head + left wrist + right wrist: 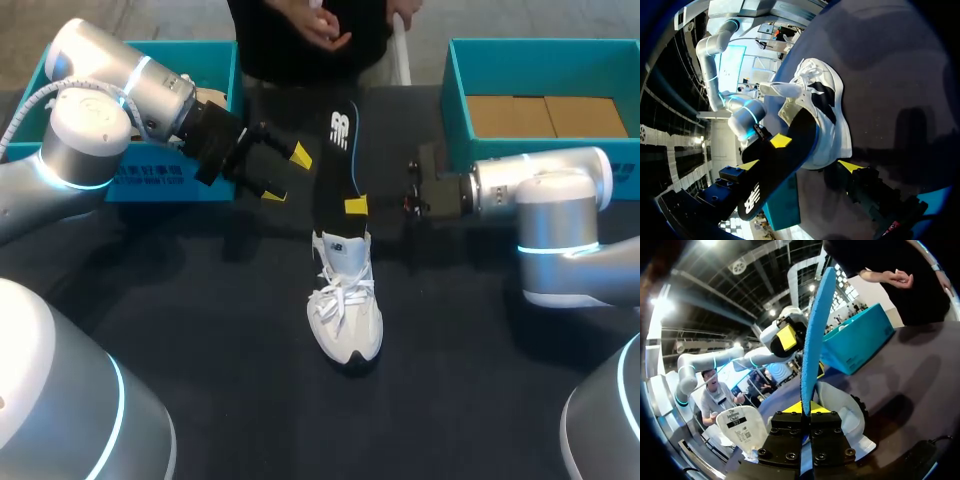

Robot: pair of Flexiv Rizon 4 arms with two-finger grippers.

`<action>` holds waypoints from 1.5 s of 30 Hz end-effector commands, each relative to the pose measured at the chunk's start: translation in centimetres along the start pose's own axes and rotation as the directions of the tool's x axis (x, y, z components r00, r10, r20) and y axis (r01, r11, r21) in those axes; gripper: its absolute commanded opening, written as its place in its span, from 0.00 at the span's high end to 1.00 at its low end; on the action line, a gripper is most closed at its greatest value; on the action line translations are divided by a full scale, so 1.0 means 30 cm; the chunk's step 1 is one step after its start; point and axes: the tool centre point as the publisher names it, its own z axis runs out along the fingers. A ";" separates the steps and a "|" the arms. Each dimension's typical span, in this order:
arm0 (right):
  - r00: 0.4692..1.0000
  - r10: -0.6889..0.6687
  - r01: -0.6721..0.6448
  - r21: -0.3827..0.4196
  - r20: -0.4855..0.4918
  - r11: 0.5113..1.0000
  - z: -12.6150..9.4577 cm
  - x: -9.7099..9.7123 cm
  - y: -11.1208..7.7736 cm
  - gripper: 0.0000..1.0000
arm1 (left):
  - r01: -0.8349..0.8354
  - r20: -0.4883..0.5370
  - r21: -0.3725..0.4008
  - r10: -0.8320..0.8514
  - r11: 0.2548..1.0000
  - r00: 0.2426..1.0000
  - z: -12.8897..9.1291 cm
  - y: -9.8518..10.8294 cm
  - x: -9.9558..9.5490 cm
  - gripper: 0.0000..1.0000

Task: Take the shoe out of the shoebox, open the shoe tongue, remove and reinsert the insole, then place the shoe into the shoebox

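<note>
One white shoe sits upright on the dark surface, toe nearest. A black insole rises from its opening, clamped between the yellow tips of the right pincer. Just beside it the left pincer hangs with its fingers spread, touching nothing. Farther back, teal shoeboxes stand at both sides.
</note>
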 end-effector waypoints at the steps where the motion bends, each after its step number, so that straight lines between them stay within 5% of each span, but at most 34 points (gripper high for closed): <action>1: 1.000 0.001 -0.001 0.020 0.003 1.000 0.001 0.014 -0.012 1.00 | -0.002 0.001 -0.001 0.002 1.000 1.000 0.002 0.001 0.001 0.00; 30: 1.000 -0.014 0.014 0.077 -0.011 0.997 -0.009 0.042 -0.060 1.00 | -0.002 0.001 -0.001 0.002 1.000 1.000 0.002 0.001 0.001 0.00; 34: 1.000 -0.020 0.021 0.072 -0.007 0.997 -0.010 0.045 -0.043 0.67 | -0.002 0.001 -0.001 0.002 1.000 1.000 0.002 0.001 0.001 0.00; 45: 0.999 -0.054 0.055 0.093 -0.009 0.994 -0.008 0.047 0.017 0.74 | -0.002 0.001 -0.001 0.002 1.000 1.000 0.002 0.001 0.001 0.00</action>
